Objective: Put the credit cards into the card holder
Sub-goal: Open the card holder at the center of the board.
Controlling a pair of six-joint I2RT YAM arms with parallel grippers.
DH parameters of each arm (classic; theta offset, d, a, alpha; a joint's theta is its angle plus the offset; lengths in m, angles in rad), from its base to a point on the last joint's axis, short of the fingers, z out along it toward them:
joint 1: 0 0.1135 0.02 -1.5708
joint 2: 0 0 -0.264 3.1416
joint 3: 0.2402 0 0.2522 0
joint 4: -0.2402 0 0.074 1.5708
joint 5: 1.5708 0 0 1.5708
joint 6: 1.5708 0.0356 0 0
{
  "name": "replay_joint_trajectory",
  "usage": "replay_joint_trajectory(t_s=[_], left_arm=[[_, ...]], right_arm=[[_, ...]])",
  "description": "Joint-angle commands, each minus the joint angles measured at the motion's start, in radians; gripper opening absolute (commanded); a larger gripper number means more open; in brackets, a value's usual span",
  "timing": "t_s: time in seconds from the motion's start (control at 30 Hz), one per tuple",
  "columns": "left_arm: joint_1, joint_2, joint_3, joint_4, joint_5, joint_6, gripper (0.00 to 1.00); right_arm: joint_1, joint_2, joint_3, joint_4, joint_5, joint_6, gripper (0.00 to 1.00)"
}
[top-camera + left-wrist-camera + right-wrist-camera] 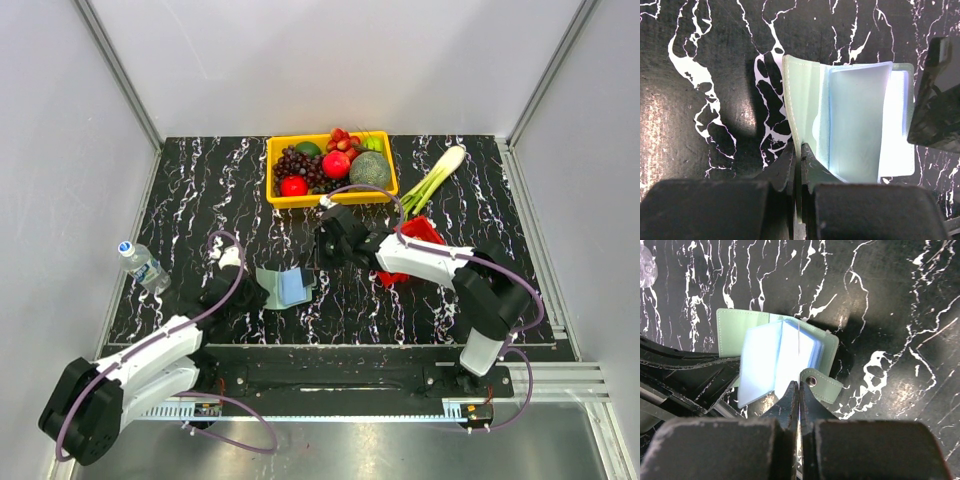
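The card holder lies open on the black marbled table, spread from 9 to 3 o'clock in the top view. The left gripper, the nearer one, is clamped on the edge of its soft grey-green cover, with the holder at its 3 o'clock. The right gripper has its jaws together and hovers at the holder's 1 o'clock, above glossy, translucent sleeves that fan upward. A thin edge-on line at its tips may be a credit card, but that is unclear.
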Motion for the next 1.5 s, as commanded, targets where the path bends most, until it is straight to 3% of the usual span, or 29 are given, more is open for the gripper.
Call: replay_joint_trajectory(t_s=[0.0, 0.3, 1.47], left_arm=[[0.000, 0.041, 0.033, 0.026, 0.000, 0.026, 0.00], [-0.002, 0.095, 0.051, 0.027, 0.000, 0.023, 0.00], [-0.002, 0.185, 0.037, 0.159, 0.055, -0.006, 0.00]], right_arm=[[-0.023, -0.052, -0.008, 0.015, 0.030, -0.020, 0.00], [-0.028, -0.048, -0.023, -0.026, 0.112, -0.042, 0.00], [-0.046, 0.060, -0.069, 0.222, -0.186, 0.129, 0.00]])
